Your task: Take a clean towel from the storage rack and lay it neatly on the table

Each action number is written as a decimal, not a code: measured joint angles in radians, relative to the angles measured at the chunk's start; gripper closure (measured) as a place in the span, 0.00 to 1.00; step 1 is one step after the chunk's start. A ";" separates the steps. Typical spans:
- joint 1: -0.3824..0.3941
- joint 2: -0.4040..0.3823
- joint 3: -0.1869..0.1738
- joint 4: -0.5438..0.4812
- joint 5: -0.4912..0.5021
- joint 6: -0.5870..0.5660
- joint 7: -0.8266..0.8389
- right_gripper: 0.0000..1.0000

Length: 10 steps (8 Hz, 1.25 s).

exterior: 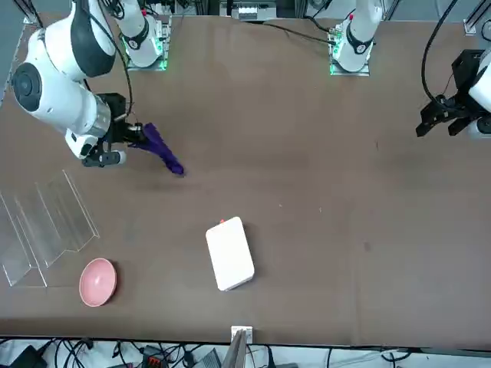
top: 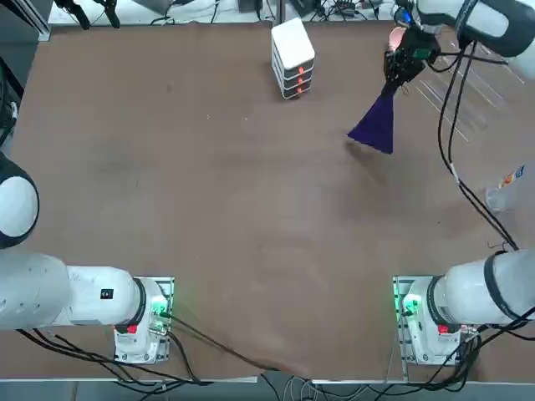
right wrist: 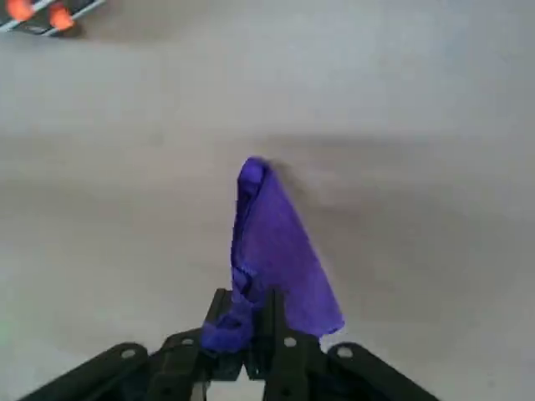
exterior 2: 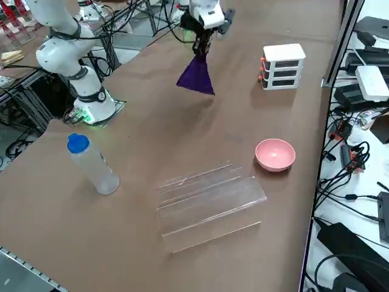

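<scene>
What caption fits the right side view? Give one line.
Right gripper holds the purple towel hanging above the table.

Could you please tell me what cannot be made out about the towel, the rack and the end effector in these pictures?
- Towel: whether its lower edge touches the table; it hangs spread below the grip in the right side and top views.
- Rack: top view shows only faint rods, crossed by the arm's cable.
- Right end effector, shut on the towel: fingertips buried in cloth in the wrist view.
- Bottle: cut off in top view.

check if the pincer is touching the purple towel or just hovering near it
Touching. In the right wrist view the right pincer is shut on a bunched corner of the towel, which hangs from it; the right side view shows the same hanging cloth.
</scene>
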 joint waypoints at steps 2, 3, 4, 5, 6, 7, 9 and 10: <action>-0.092 0.039 -0.012 -0.106 0.000 0.124 -0.126 0.97; -0.162 0.075 -0.016 -0.118 0.000 0.164 -0.215 0.97; -0.223 0.113 -0.020 -0.117 0.000 0.214 -0.285 0.97; -0.255 0.151 -0.023 -0.116 0.000 0.274 -0.319 0.97; -0.263 0.192 -0.023 -0.115 0.000 0.337 -0.327 0.97; -0.261 0.231 -0.020 -0.115 0.000 0.393 -0.327 0.97; -0.258 0.295 -0.016 -0.112 0.000 0.485 -0.327 0.96; -0.258 0.319 -0.016 -0.105 0.000 0.525 -0.327 0.84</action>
